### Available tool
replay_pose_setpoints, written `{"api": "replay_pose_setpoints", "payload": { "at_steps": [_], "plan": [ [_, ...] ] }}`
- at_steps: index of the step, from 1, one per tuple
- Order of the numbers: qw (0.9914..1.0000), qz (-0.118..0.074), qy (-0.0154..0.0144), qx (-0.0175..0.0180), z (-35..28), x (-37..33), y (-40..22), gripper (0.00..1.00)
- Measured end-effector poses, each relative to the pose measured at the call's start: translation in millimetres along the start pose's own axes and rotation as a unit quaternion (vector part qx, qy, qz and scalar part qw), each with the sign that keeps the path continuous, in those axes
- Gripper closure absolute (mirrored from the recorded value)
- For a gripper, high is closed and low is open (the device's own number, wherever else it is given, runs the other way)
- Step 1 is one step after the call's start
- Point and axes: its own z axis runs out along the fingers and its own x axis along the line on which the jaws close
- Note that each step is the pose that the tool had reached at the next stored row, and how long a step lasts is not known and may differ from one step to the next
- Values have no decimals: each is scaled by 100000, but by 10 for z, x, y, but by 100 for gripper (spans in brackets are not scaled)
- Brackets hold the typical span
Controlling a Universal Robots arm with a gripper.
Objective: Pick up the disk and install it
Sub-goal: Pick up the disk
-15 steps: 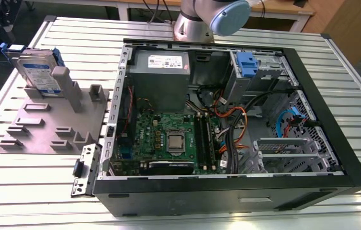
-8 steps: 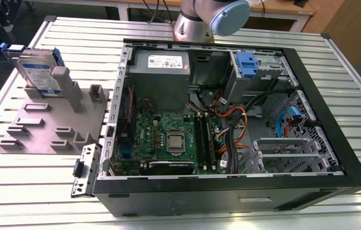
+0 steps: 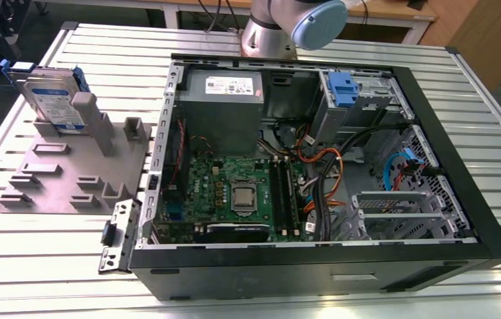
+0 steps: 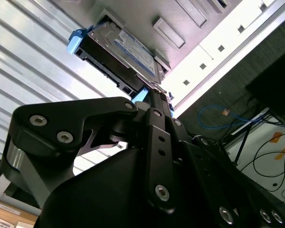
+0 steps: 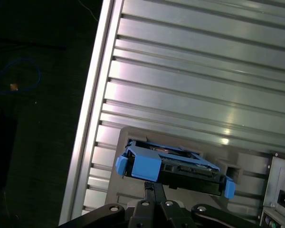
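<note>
The disk (image 3: pixel 53 100), silver with a white-and-blue label and blue rails, stands on edge in a slot of the grey fixture (image 3: pixel 64 176) at the exterior view's left. In both wrist views my gripper (image 5: pixel 154 188) hangs above the disk (image 5: pixel 173 164), apart from it. Its two fingers lie together with nothing between them. In the second wrist view the gripper (image 4: pixel 157 95) points at the blue rail end of the disk (image 4: pixel 128 50).
An open computer case (image 3: pixel 490 219) lies on the slatted metal table (image 3: pixel 38 266), with a motherboard (image 3: pixel 232 193), a grey power-supply box (image 3: pixel 222 109) and a drive bay with a blue latch (image 3: pixel 343 90). The arm's base (image 3: pixel 273 33) stands behind the case.
</note>
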Motion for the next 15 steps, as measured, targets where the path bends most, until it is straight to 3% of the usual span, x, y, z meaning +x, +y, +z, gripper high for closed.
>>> {"api": "replay_pose_setpoints", "payload": {
  "at_steps": [15],
  "plan": [
    [99990, -1425, 14, -16, 0, 0, 0, 89]
  ]
}}
